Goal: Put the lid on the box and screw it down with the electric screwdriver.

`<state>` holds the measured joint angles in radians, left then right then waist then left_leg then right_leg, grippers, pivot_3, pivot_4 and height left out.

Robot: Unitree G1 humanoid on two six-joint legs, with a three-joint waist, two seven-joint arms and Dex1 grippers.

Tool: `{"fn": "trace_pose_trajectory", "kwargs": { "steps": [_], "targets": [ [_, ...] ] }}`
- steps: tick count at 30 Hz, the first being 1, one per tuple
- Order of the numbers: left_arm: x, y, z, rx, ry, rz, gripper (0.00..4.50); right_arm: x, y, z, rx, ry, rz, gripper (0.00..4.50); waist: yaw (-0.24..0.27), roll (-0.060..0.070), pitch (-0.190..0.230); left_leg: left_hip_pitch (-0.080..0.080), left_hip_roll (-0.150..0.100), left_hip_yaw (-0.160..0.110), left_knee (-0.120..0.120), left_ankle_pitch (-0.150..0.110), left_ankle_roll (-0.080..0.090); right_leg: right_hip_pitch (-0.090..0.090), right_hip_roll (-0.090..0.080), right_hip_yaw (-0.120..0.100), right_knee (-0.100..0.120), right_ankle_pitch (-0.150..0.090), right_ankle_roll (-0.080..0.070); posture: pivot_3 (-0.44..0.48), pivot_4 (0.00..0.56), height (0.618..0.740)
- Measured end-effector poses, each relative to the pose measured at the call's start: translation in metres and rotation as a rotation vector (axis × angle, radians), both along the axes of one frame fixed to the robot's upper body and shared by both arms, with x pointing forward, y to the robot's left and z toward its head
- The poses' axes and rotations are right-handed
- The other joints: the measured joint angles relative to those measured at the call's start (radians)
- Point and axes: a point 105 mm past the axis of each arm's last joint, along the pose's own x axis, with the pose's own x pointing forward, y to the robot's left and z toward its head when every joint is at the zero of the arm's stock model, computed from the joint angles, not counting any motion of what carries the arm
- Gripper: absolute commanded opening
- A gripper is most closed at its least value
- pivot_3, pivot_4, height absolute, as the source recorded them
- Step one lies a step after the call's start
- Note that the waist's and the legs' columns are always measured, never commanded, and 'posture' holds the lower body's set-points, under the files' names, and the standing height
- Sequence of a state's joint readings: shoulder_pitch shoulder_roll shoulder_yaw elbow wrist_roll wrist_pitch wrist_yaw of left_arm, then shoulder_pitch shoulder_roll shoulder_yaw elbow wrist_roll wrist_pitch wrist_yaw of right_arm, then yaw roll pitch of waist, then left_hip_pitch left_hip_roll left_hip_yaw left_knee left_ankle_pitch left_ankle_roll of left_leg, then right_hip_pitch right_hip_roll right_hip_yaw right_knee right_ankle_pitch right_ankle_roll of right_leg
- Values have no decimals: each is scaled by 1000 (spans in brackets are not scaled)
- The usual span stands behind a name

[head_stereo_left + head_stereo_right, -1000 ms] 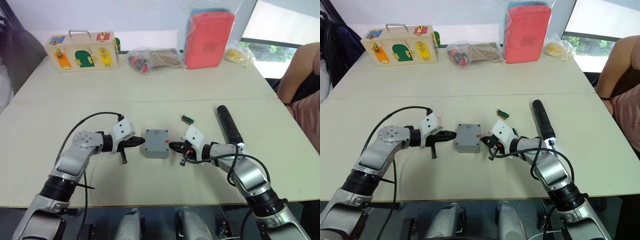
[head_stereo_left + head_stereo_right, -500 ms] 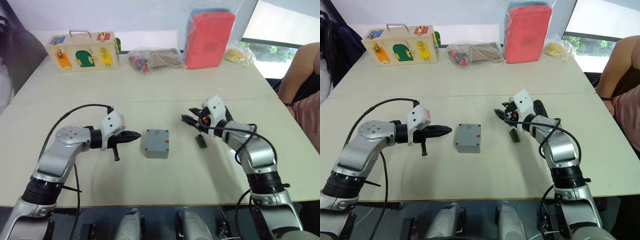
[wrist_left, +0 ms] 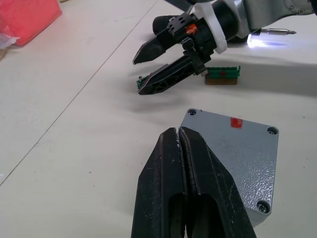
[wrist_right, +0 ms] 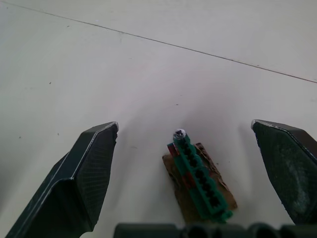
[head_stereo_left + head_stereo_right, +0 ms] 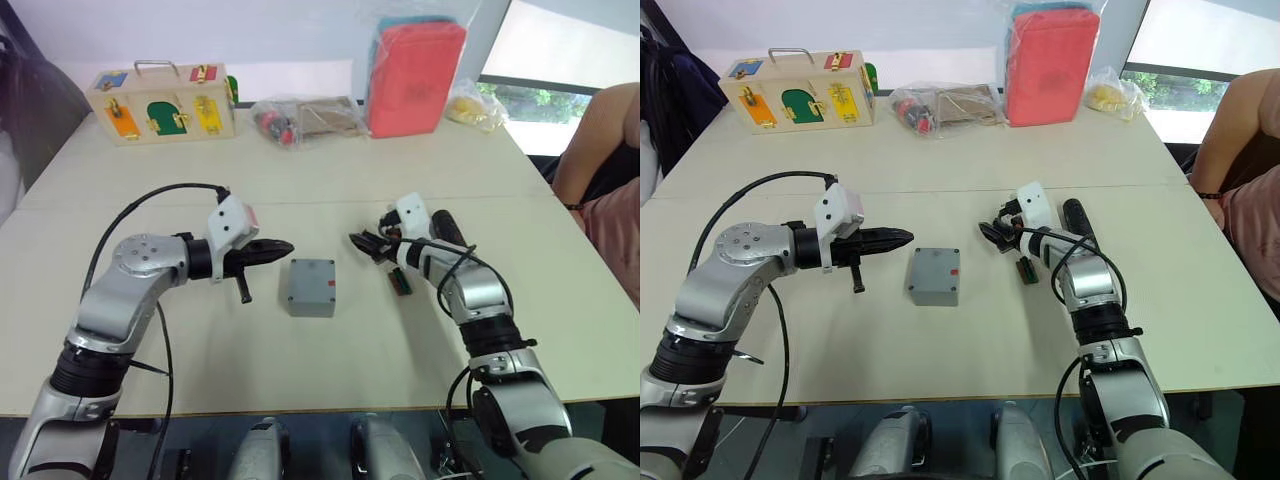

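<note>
Box: the box (image 5: 312, 287) sits near the middle of the surface (image 5: 300, 180), between the two arms, red mark facing up.
Lid: the lid (image 3: 237, 148) appears seated flush on top; screw heads show at its corners.
Electric screwdriver: the electric screwdriver (image 5: 447, 229) lies on the surface beside the right forearm, bit and lit tip visible in the left wrist view.
Left tool: the left tool (image 3: 179, 139) has its fingers pressed together, grasping nothing, hovering just beside the box's left edge.
Right tool: the right tool (image 4: 185, 134) is released, fingers spread wide, empty, over a small green connector piece (image 4: 198, 181).
Step in hand (judgement): reaching for the green connector piece; screws likely need tightening.
Method: keep the right tool over the connector, close its fingers on it.
Support: left tool should brace the box's side against sliding.
Risk: nudging the connector.
Background: wooden latch box (image 5: 165, 101), red pouch (image 5: 416, 75).
</note>
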<state>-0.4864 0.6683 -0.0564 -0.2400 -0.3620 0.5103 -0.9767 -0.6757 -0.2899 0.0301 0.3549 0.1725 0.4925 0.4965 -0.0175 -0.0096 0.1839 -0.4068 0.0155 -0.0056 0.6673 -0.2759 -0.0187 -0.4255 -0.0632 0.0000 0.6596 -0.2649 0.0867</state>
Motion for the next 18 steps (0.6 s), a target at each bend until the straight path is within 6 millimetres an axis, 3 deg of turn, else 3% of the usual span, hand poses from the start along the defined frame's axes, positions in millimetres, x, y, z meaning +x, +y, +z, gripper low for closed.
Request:
{"fn": "trace_pose_trajectory", "kwargs": {
  "steps": [6, 11, 12, 13, 18],
  "targets": [
    [1, 0, -1, 0, -1, 6, 0, 0, 4, -1, 9, 3, 0, 4449, 2, 0, 0, 0, 0, 0, 0, 0, 0, 0, 0, 0, 0, 0, 0, 0, 150, 730],
    [1, -1, -2, 4, -1, 11, 0, 1, 4, -1, 8, 3, -3, 2946, 1, 0, 0, 0, 0, 0, 0, 0, 0, 0, 0, 0, 0, 0, 0, 0, 150, 730],
    [1, -1, -2, 4, -1, 11, 0, 1, 3, -1, 8, 3, -4, 2408, 1, 0, 0, 0, 0, 0, 0, 0, 0, 0, 0, 0, 0, 0, 0, 0, 150, 730],
    [1, -1, -2, 4, -1, 11, 0, 1, 3, -1, 8, 2, -5, 2337, 1, 0, 0, 0, 0, 0, 0, 0, 0, 0, 0, 0, 0, 0, 0, 0, 150, 730],
    [2, 0, -1, 17, -22, 14, 0, 2, 1, 0, 12, -2, -19, 364, 1, 0, 0, 0, 0, 0, 0, 0, 0, 0, 0, 0, 0, 0, 0, 0, 150, 730]
  ]
}}
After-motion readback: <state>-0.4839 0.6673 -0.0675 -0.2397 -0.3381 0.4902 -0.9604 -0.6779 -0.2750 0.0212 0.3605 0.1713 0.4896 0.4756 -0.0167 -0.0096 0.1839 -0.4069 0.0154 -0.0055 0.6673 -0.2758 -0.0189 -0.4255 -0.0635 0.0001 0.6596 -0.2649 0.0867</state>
